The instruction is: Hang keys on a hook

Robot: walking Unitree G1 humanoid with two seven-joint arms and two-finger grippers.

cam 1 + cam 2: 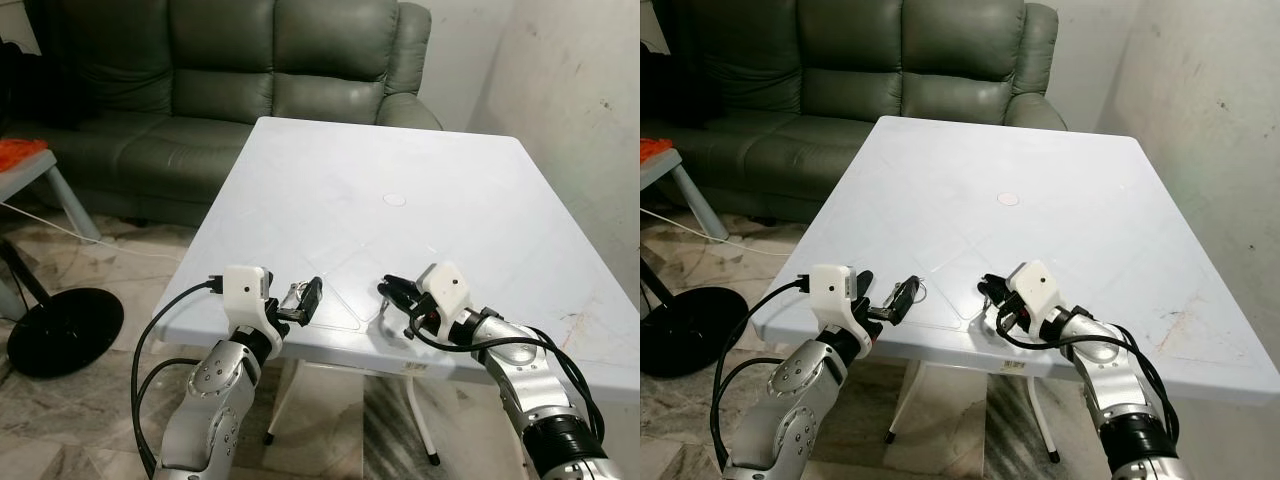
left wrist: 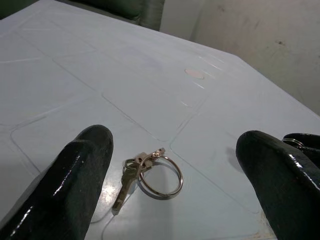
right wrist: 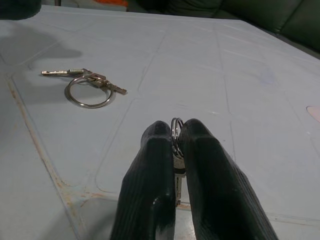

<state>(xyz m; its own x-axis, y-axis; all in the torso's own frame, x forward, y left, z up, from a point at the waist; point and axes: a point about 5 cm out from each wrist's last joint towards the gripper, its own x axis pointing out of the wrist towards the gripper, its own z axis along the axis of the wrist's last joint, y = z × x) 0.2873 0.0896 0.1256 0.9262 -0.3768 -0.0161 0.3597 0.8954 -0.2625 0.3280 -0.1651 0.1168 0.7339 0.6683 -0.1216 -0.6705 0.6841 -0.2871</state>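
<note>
Pinching one key ring [image 3: 176,132] tight, your right gripper [image 3: 176,150] carries it, while your left gripper [image 2: 170,165] has wide jaws above the keys [image 2: 147,172] lying on the desk [image 1: 420,170].

1. We see even, soft daylight; the white table [image 1: 420,200] is bright without harsh glare.
2. At ten o'clock the sofa [image 1: 230,80] sits dim.
3. In our wrist views the near black fingers [image 2: 75,180] blur, carrying small glossy highlights.
4. Soft shadows pool beneath them.
</note>
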